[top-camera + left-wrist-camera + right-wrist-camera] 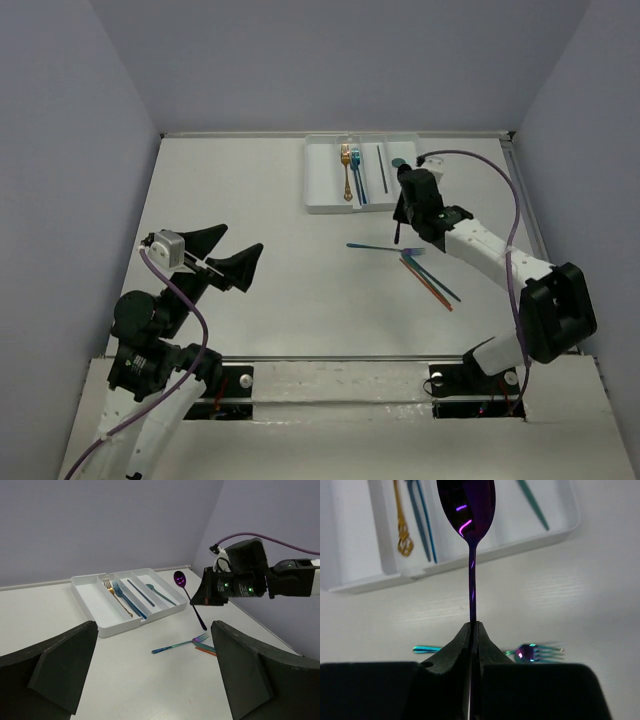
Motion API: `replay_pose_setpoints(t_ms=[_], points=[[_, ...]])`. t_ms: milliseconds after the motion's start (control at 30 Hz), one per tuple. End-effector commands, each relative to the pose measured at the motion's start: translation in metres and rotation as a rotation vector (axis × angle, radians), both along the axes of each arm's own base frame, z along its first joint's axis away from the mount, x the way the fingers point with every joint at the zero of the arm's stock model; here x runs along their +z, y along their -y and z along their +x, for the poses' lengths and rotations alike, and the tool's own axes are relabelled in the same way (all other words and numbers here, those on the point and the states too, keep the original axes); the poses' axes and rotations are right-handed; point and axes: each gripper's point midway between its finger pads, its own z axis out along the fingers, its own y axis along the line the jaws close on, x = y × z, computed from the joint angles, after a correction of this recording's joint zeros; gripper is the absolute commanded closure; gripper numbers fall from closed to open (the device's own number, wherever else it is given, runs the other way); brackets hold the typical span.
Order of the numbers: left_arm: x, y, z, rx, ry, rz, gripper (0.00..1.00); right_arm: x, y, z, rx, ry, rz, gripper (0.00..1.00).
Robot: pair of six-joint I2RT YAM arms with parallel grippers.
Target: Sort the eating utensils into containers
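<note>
right hand grips the purple spoon partway along its handle, bowl jutting ahead.

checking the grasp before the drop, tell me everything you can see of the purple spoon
The spoon is deep purple, glossy and metallic-looking, with an oval bowl and a thin straight handle. The right pincer is shut on the handle partway along, so the handle's end sticks out past the fingers. It is held off the table, tilted with the bowl uppermost, beside the tray and in no compartment. Only the pincer touches it.
</note>
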Motion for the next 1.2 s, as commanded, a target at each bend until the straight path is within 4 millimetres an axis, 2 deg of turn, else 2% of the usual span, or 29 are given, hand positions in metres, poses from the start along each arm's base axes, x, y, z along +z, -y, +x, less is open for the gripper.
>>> replay_pose_setpoints(t_ms=[0,33,133,167,233,267,333,500,633,700,767,800,900,933,1067,1100,1133,1167], points=[[0.023,0.0,-0.008,-0.017,0.066,-0.024,0.01,0.043,0.024,0.067,0.103,0.135,0.025,1.0],[0.023,0.0,-0.008,-0.015,0.067,-0.023,0.01,0.024,0.032,0.083,0.104,0.091,0.005,1.0],[0.023,0.0,-0.007,-0.012,0.063,-0.021,0.01,0.019,0.039,0.115,0.145,0.08,-0.056,1.0],[0.023,0.0,-0.006,-0.011,0.061,-0.022,0.01,0.015,0.044,0.137,0.154,0.07,-0.065,1.0],[0.022,-0.001,-0.005,-0.006,0.061,-0.02,0.01,0.008,0.052,0.153,0.158,0.051,-0.062,1.0],[0.022,-0.001,-0.006,-0.007,0.061,-0.02,0.01,0.003,0.057,0.167,0.171,0.045,-0.049,1.0],[0.022,-0.001,-0.005,-0.003,0.059,-0.02,0.01,-0.002,0.053,0.178,0.206,0.037,-0.034,1.0],[0.023,-0.001,-0.004,-0.001,0.059,-0.017,0.01,-0.028,0.069,0.212,0.202,-0.007,-0.081,1.0],[0.022,-0.001,-0.002,0.003,0.057,-0.015,0.01,-0.04,0.078,0.225,0.181,-0.023,-0.077,1.0],[0.022,-0.001,-0.002,0.003,0.057,-0.015,0.01,-0.039,0.079,0.231,0.173,-0.013,-0.08,0.93],[0.022,-0.001,-0.002,0.002,0.056,-0.012,0.01,-0.045,0.08,0.232,0.162,-0.031,-0.078,0.81],[0.022,-0.001,-0.002,0.002,0.056,-0.012,0.01,-0.045,0.08,0.232,0.155,-0.033,-0.076,0.66],[0.022,-0.001,-0.002,0.002,0.057,-0.012,0.01,-0.035,0.08,0.227,0.146,-0.024,-0.06,0.4],[0.022,-0.001,-0.002,0.002,0.058,-0.013,0.01,-0.031,0.08,0.224,0.142,-0.018,-0.053,0.39],[0.026,-0.001,-0.006,-0.005,0.073,-0.02,0.01,-0.002,0.077,0.191,0.108,0.019,0.043,0.38],[0.027,-0.002,-0.006,-0.003,0.076,-0.024,0.01,-0.025,0.076,0.169,0.104,-0.022,0.068,0.38],[0.028,-0.004,-0.006,0.007,0.081,-0.027,0.01,0.002,0.074,0.155,0.108,0.036,0.106,0.41],[0.03,-0.005,-0.008,0.01,0.087,-0.03,0.01,0.001,0.067,0.139,0.136,0.032,0.153,0.42]])
